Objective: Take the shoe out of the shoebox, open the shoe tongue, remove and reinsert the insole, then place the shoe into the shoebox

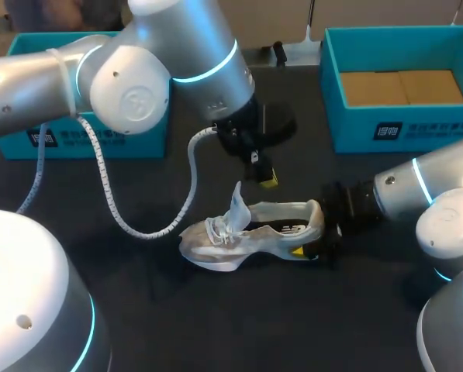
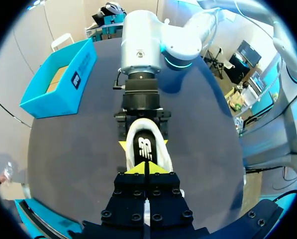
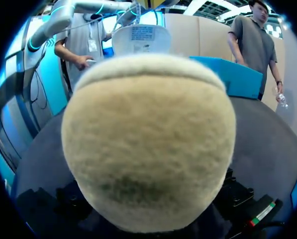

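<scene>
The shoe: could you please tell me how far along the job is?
Done: the shoe lies on the table, outside the shoebox, tongue raised. In hand: the right arm's jaws clamp its heel; the left arm's jaws, shut, hover above the shoe. Remaining: the insole sits inside, so pulling and refitting it, then boxing the shoe.

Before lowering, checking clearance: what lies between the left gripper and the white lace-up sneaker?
Nothing; the head view shows bare air from left gripper to white lace-up sneaker.
</scene>
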